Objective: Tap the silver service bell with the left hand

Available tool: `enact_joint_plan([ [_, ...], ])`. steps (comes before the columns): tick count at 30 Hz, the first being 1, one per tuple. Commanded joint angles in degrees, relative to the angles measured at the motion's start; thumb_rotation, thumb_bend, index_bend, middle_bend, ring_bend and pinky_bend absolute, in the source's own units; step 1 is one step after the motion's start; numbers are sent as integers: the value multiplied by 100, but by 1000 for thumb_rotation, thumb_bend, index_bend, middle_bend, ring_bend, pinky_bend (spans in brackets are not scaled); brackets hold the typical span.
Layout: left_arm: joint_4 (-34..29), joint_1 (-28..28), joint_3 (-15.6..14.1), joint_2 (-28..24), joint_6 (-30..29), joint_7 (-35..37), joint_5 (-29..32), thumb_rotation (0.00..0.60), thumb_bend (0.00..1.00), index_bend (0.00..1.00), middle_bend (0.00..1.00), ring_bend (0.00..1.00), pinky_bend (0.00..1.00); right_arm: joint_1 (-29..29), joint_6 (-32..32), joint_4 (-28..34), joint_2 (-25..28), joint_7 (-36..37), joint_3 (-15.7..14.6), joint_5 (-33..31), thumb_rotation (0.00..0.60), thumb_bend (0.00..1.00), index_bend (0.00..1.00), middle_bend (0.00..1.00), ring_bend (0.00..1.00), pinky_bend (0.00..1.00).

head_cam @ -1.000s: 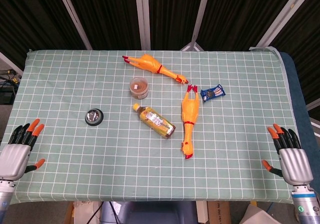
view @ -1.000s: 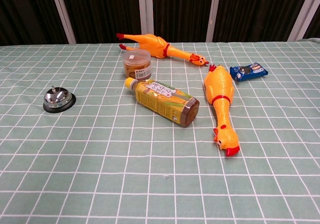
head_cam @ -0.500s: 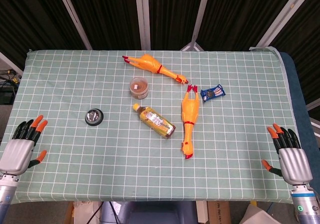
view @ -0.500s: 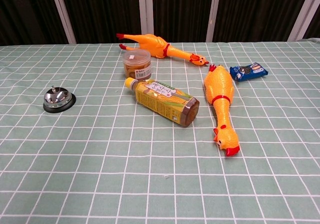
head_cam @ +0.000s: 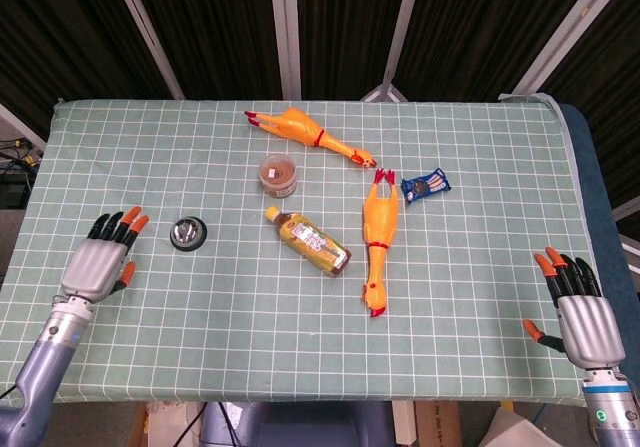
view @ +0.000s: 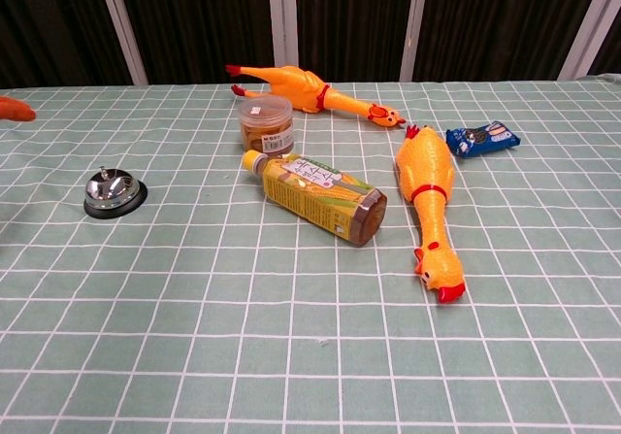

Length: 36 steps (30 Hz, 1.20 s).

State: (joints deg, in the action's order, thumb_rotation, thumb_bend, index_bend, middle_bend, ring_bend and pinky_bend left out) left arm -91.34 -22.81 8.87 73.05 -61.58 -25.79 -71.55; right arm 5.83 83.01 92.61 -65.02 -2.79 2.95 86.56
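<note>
Head view
Table: a green checked cloth (head_cam: 200, 367) covers it, with dark panels behind.
Left hand (head_cam: 98, 261): sits over the cloth at about 9 o'clock from the table's middle, holding nothing, its orange-tipped fingers (head_cam: 128, 221) apart and stretched toward 1 o'clock.
Silver service bell (head_cam: 188, 233): stands on its dark base just beside those fingers, at 3 o'clock from them, with a gap of cloth between; nothing touches it.
Right hand (head_cam: 582, 309): lies at the table's 4 o'clock corner, released, fingers apart and pointing to 12 o'clock, well apart from every object.
Tea bottle (head_cam: 308, 241): lies on its side near the middle, yellow cap toward 10 o'clock.
Lidded tub (head_cam: 279, 174): stands at 12 o'clock of the bottle's cap.
Far rubber chicken (head_cam: 308, 135): lies at 12 o'clock of the tub, head toward 4 o'clock.
Near rubber chicken (head_cam: 378, 237): lies at 3 o'clock of the bottle, head toward 6 o'clock.
Blue snack packet (head_cam: 426, 185): lies at 2 o'clock of the near chicken.

Chest view
Silver service bell (view: 114, 191): stands at 9 o'clock of the frame, at 9 o'clock of the tea bottle (view: 315, 197), untouched.
Left hand: only one orange fingertip (view: 14, 109) shows at the left edge, at 10 o'clock of the bell and apart from it.
Right hand: outside this frame.
Near rubber chicken (view: 428, 191): lies at 3 o'clock of the bottle.
</note>
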Motion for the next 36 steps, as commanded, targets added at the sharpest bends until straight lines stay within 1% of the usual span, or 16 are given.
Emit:
enact_joint_plan([
  [1, 262, -330, 140, 347, 340, -374, 387, 600, 656, 0, 0, 0, 0, 5, -14, 6, 2, 5, 1, -7, 600, 252, 0, 0, 0, 0],
  [5, 486, -565, 154, 642, 553, -711, 723, 600, 657, 0, 0, 0, 0, 5, -14, 14, 14, 31, 2, -6, 600, 252, 0, 0, 0, 0],
  [9, 630, -704, 129, 863, 613, -917, 915, 600, 658, 0, 0, 0, 0, 5, -12, 13, 22, 59, 4, -4, 600, 251, 0, 0, 0, 0],
  [13, 793, -786, 46, 1036, 646, -1071, 1032, 600, 666, 0, 0, 0, 0, 8, -27, 28, 29, 92, 2, -11, 600, 252, 0, 0, 0, 0],
  [18, 1176, -885, -111, 1302, 863, -1211, 1277, 600, 676, 0, 0, 0, 0, 7, -24, 41, 35, 105, 3, -9, 600, 252, 0, 0, 0, 0],
  [25, 1312, -879, -261, 1371, 842, -1230, 1359, 600, 676, 0, 0, 0, 0, 12, -28, 53, 50, 172, 23, -31, 600, 251, 0, 0, 0, 0],
  [31, 1199, -919, -159, 1308, 630, -1041, 1205, 600, 676, 0, 0, 0, 0, 13, -24, 50, 41, 166, 16, -12, 600, 251, 0, 0, 0, 0],
  [36, 952, -995, 64, 1162, 261, -849, 889, 600, 674, 0, 0, 0, 0, 15, -27, 45, 43, 175, 22, -21, 600, 251, 0, 0, 0, 0],
])
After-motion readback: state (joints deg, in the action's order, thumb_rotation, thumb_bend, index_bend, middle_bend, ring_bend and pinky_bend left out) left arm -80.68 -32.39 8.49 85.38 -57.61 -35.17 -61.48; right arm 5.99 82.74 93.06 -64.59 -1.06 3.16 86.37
